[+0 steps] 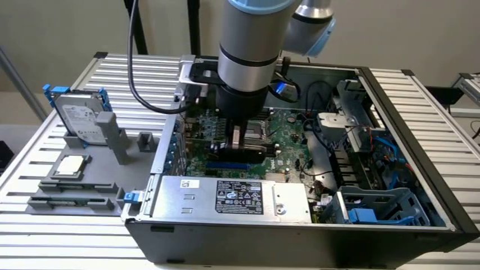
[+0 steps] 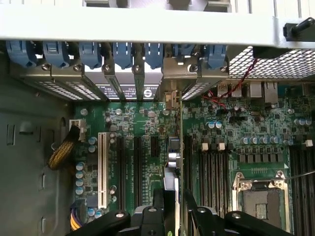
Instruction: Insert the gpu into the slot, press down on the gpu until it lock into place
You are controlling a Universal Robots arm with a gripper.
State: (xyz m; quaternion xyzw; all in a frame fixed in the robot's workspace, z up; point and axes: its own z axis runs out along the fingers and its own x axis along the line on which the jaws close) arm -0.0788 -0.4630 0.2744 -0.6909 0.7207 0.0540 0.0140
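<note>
Gripper (image 1: 238, 142) down inside open case (image 1: 405, 169), over motherboard (image 1: 289, 132), fingers clamped on gpu (image 2: 170, 177). Card upright, edge-on, right over the blue slot (image 1: 225, 166). Can't tell if it's seated.

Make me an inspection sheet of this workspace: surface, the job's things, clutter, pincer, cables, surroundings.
Surface: slatted metal table carrying an open computer case.
Job's things: gpu held on edge over the motherboard; blue slot right beside it. Whether the card is seated cannot be told.
Clutter: hard drive and processor chip on a grey fixture at the exterior view's left.
Pincer: pincer shut on the gpu, down inside the case.
Cables: black cable hanging beside the arm; red wires near the rear ports.
Surroundings: plain wall; black stand legs, a metal pole and part of another metal rig.
</note>
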